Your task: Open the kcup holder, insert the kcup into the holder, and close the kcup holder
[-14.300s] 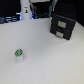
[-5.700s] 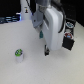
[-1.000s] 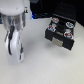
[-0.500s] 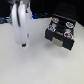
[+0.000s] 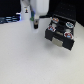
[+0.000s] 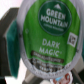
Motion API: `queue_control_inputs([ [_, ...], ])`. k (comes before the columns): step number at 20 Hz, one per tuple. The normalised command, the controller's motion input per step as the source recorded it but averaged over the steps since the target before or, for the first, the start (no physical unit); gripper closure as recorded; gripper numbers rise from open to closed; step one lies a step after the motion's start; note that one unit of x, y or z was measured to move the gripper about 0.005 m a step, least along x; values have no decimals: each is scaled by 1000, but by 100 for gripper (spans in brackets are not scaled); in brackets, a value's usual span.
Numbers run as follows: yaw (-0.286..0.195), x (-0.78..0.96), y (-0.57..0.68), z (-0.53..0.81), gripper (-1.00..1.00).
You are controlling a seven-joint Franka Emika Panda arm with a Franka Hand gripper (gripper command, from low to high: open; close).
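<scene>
Exterior view, white table [image 5: 25,60], fingers [image 5: 35,23] clamped on kcup [image 6: 50,32], dark backdrop

The holder [image 5: 61,31] is a black box toward the exterior view's right, its tray slid out with round slots showing — some filled with dark-topped pods. The kcup [image 5: 35,21] hangs above the table, well apart from the holder — close up, its green lid [image 6: 48,31] reads "Green Mountain, Dark Magic".

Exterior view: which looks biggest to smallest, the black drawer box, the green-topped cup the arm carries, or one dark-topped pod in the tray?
1. kcup holder, by far.
2. kcup and dark-topped pod look alike; too blurry to rank.
</scene>
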Motion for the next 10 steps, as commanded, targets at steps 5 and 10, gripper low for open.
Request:
queue_control_inputs([
  [5, 6, 62, 641, 397, 100],
  [10, 15, 62, 664, 342, 100],
])
